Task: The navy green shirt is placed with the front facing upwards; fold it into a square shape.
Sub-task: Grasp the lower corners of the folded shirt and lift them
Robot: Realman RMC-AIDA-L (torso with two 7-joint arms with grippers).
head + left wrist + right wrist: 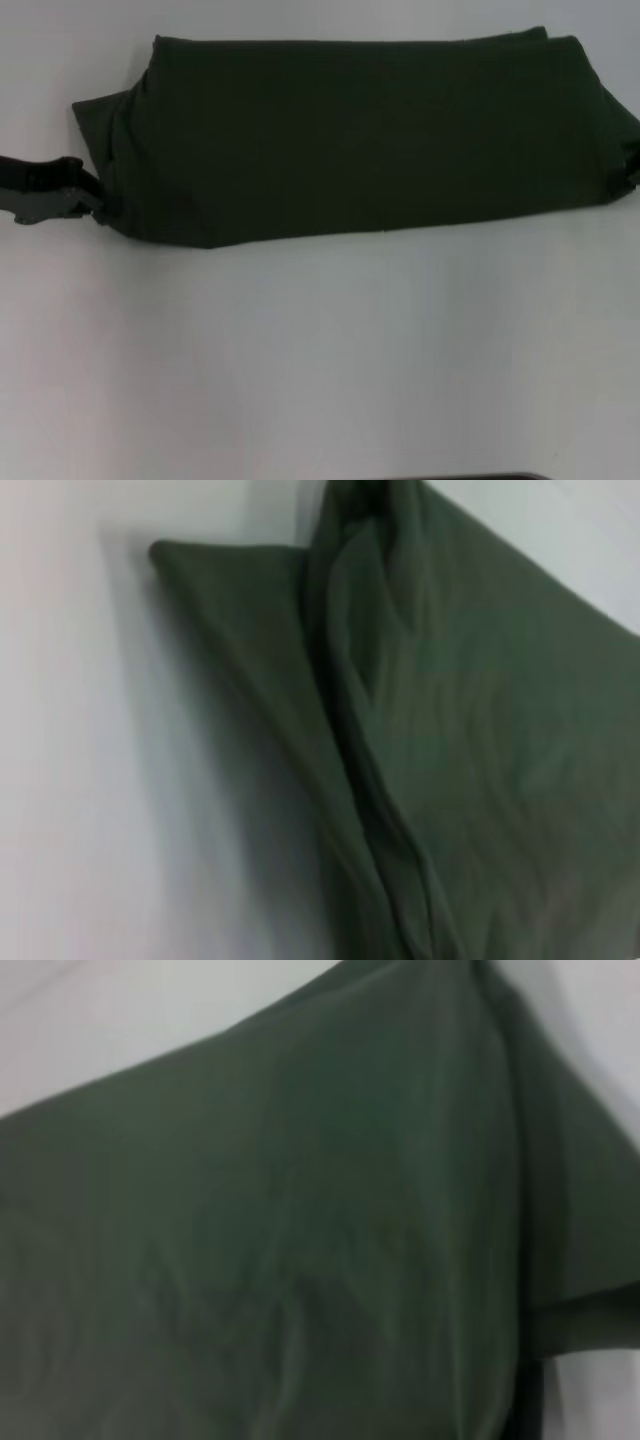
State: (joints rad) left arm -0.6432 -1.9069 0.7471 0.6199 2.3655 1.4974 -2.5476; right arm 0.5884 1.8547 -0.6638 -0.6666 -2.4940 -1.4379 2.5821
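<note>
White, matte and unmarked, the flat table surface [320, 350] fills nearly the whole head view, shading to a faint pinkish grey along the left side. Across the upper half of that view lies the navy green shirt [360, 140], a large dark olive cotton garment folded into a long horizontal band, plain side up, with no lettering visible and one corner jutting out at the upper left. In the left wrist view the shirt [480, 740] shows stacked layers and a folded edge running beside the bare white surface. At the shirt's left end sits the left gripper [95, 203], a black metal claw touching the cloth edge and pinching the fabric. The right gripper barely shows at the right frame edge.
</note>
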